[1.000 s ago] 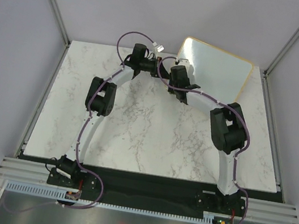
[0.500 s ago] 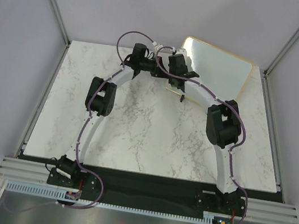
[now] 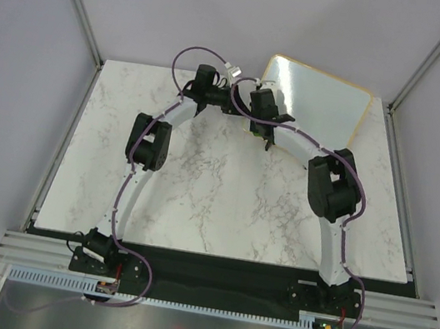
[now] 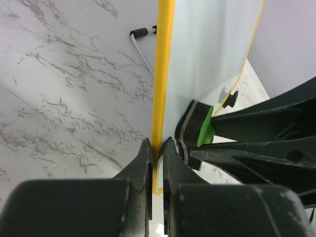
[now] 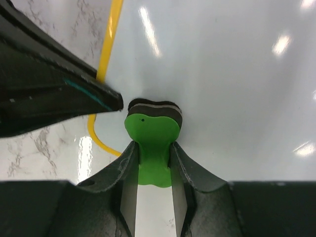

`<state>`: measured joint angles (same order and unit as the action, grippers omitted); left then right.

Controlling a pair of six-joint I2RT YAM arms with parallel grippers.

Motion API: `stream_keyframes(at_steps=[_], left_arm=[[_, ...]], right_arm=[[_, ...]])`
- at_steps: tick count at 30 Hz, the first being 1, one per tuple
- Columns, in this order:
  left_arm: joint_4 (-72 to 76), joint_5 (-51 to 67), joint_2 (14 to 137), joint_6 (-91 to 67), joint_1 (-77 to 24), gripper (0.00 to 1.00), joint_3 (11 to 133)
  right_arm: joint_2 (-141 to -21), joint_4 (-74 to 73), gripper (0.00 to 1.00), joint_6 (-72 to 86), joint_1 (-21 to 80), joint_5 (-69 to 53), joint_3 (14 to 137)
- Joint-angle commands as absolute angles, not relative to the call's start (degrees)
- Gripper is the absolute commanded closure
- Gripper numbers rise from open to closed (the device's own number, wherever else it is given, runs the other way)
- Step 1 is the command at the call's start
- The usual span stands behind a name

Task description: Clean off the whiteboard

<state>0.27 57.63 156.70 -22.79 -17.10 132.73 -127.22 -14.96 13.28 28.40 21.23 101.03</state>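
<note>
Green eraser point(image 5: 152, 129), held in the right tool point(image 5: 154, 163), presses the whiteboard point(image 5: 222, 74); the left tool point(image 4: 157, 148) pinches its frame point(image 4: 163, 74). Hard pushing may slip it free.

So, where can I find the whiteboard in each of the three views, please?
Top external: the whiteboard is in the upper part, right of centre.
Left wrist: it is seen almost edge-on, with its white face in the upper right.
Right wrist: its glossy face fills most of the picture.
Shared landmark: the yellowish frame edge, which the left gripper pinches.
</note>
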Motion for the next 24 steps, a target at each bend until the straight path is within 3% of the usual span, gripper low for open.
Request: stream_keyframes(at_steps=[1,7,17,24], left_arm=[[1.05,56.25,152.49,-20.04,-17.05,0.98,133.07],[1.05,56.16,152.58,-20.04,-16.96,0.98,133.07],[1.23,56.16,152.67,-20.21,-16.96,0.98,133.24],[1.14,56.42,152.58,-20.22,-16.96,0.98,133.07]], right_arm=[[-127.36,-19.43,1.00,14.41,27.42,23.11,93.44],[-126.39,-18.46,1.00,14.15,27.42,24.34,94.74],[-130.86,-20.21,1.00,12.92,26.81,23.12,108.28],[-129.30,-19.25,1.00,15.91,27.95,21.01,97.92]])
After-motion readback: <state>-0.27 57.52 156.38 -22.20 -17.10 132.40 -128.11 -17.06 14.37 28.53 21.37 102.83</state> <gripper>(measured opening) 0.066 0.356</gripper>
